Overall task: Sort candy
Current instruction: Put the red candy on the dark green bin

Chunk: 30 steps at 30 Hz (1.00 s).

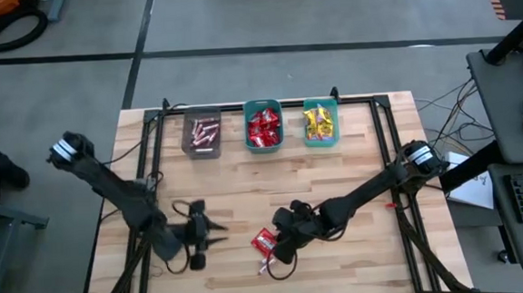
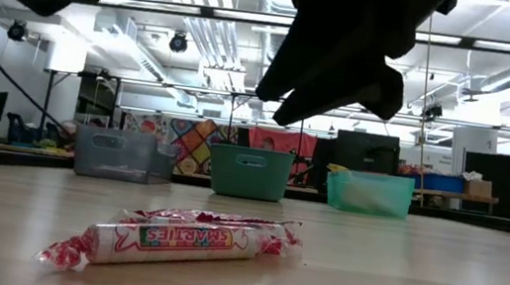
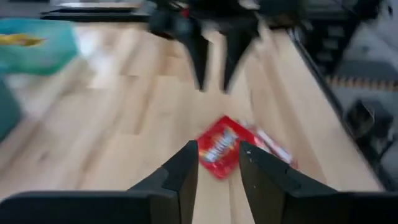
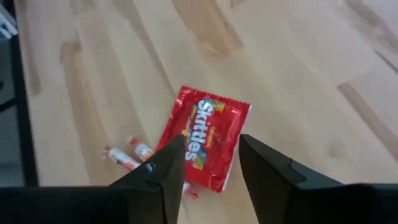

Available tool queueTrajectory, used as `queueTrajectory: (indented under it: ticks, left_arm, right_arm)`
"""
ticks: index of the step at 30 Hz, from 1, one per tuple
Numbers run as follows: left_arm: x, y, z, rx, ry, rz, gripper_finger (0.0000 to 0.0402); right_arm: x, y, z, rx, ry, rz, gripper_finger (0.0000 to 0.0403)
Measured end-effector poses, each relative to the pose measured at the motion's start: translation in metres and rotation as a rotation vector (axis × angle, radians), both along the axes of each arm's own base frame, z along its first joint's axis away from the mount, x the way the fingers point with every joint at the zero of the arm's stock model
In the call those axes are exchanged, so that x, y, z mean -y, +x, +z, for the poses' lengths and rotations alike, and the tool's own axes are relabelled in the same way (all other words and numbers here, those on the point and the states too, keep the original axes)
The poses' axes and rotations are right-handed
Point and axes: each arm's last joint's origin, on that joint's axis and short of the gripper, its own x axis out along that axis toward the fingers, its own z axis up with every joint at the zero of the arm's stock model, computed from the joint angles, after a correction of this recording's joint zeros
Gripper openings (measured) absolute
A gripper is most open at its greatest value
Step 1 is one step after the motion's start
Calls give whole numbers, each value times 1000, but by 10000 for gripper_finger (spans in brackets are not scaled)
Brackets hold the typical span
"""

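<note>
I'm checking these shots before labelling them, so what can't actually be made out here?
- High view: right gripper partly covers the red packet.
- High view: candy stick is too small to read.
- Low view: dark arm is cut off by the top edge.
- Left wrist view: teal bin is blurred and cut off.

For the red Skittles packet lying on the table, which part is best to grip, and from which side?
The red Skittles packet lies flat on the table, so come from straight above. The open right tool hovers over its lower part; pinching across the narrow width there seems best. Smarties rolls lie at one side, so keep clear of them.
</note>
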Motion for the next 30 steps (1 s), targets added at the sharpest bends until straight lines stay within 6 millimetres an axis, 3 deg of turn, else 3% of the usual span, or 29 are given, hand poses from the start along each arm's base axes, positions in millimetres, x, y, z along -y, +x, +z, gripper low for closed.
queueTrajectory:
  ticks: [5, 12, 18, 30]
  left_arm:
    - [20, 17, -38, -61, 103, -59, 78]
    - [35, 34, -68, -22, 172, -99, 38]
    - [33, 56, -97, 39, 155, -56, 3]
    - [23, 78, -132, 62, 72, -20, 0]
  right_arm:
    - [-7, 1, -8, 43, -87, -37, 155]
    - [-12, 13, -43, 28, -158, 18, 149]
    - [1, 9, -55, -128, -37, -11, 161]
    - [21, 17, -52, -192, 204, -70, 171]
